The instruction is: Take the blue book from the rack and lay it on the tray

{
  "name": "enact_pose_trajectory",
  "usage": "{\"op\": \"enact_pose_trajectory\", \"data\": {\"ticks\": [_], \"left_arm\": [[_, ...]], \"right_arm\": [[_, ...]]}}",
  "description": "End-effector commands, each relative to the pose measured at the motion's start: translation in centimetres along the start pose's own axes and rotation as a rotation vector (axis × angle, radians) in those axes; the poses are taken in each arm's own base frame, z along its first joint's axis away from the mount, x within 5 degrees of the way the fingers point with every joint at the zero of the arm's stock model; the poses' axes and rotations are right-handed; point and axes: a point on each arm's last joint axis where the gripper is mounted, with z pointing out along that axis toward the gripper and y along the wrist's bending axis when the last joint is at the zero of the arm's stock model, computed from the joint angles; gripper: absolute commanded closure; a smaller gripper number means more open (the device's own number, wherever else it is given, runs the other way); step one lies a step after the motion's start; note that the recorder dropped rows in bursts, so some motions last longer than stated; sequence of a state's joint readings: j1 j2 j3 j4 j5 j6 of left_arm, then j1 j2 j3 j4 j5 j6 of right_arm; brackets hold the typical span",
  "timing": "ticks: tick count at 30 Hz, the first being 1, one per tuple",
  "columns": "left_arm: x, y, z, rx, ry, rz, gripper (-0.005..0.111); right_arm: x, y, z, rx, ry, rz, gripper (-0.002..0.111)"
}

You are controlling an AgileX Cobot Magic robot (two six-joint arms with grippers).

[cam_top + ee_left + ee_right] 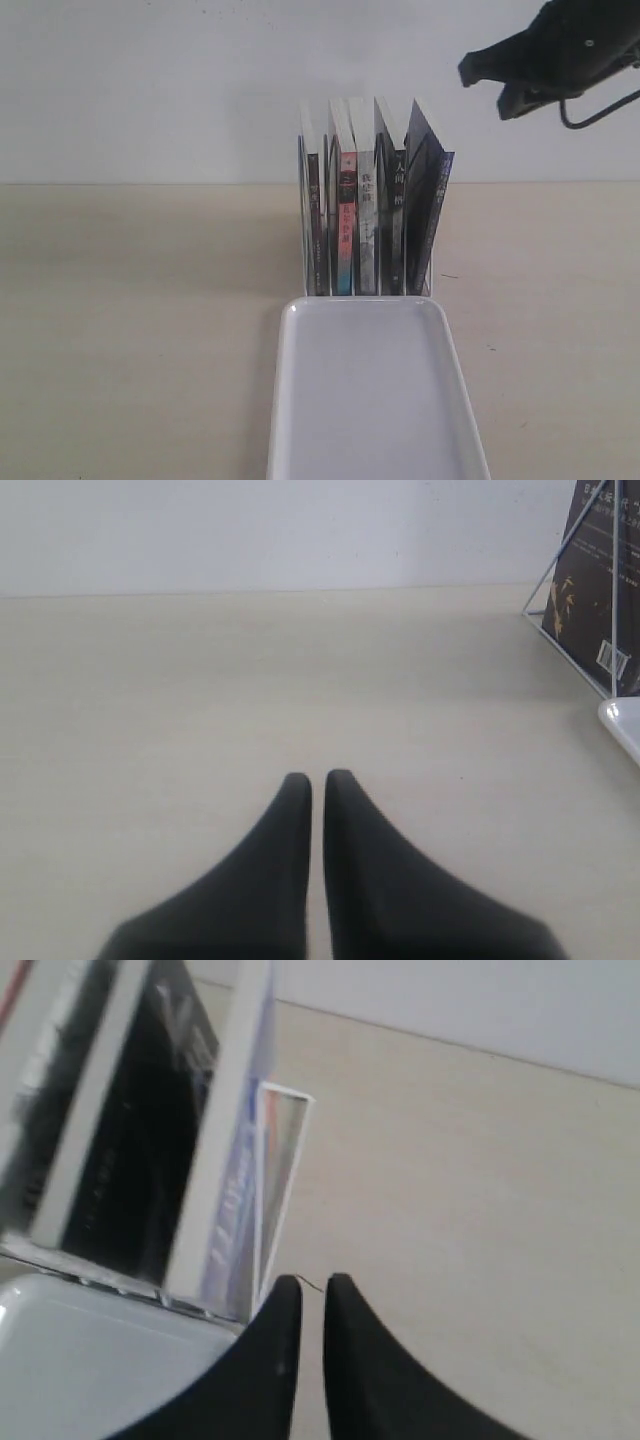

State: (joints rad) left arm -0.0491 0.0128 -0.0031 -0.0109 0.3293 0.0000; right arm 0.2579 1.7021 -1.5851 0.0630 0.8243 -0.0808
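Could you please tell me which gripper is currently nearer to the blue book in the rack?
Right. The right gripper hangs above and right of the blue book. The left gripper sits low over the table, well off on the rack's far side.

Plain white wall [150,80] at back, bit greyish up top. Desk [120,330] pale beige, matte, faint streaky grain. Desk meets wall in straight level line across exterior view. Light soft, pretty flat, only weak shadow [255,265] on desk near middle. Both wrist views show same beige desk and white wall, right one blurry.
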Motion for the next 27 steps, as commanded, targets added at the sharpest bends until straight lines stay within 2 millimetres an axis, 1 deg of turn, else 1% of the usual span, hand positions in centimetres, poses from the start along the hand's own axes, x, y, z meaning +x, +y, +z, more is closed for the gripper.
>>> {"op": "enact_pose_trajectory", "data": {"ticks": [1,3,4,11,19,27], "left_arm": [[0.0,0.0,0.0,-0.003,-0.015,0.006,0.103],[0.0,0.0,0.0,-0.003,-0.015,0.006,0.103],[0.0,0.0,0.0,-0.003,-0.015,0.006,0.103],[0.0,0.0,0.0,-0.003,-0.015,0.006,0.103],[0.0,0.0,0.0,-0.003,-0.015,0.006,0.103],[0.0,0.0,0.0,-0.003,-0.015,0.006,0.103]], "right_arm": [[-1.1,2.4,-0.2,-0.044,-0.121,0.021,0.068],[-1.3,2.8,0.1,-0.054,-0.132,0.061,0.058],[-1.2,2.8,0.3,-0.054,-0.127,0.069,0.057],[-0.5,2.8,3.0,-0.052,-0.052,0.078,0.057],[0.0,2.8,4.8,-0.051,-0.017,0.078,0.057],[0.3,2.9,7.0,-0.056,0.012,0.091,0.057]]}}
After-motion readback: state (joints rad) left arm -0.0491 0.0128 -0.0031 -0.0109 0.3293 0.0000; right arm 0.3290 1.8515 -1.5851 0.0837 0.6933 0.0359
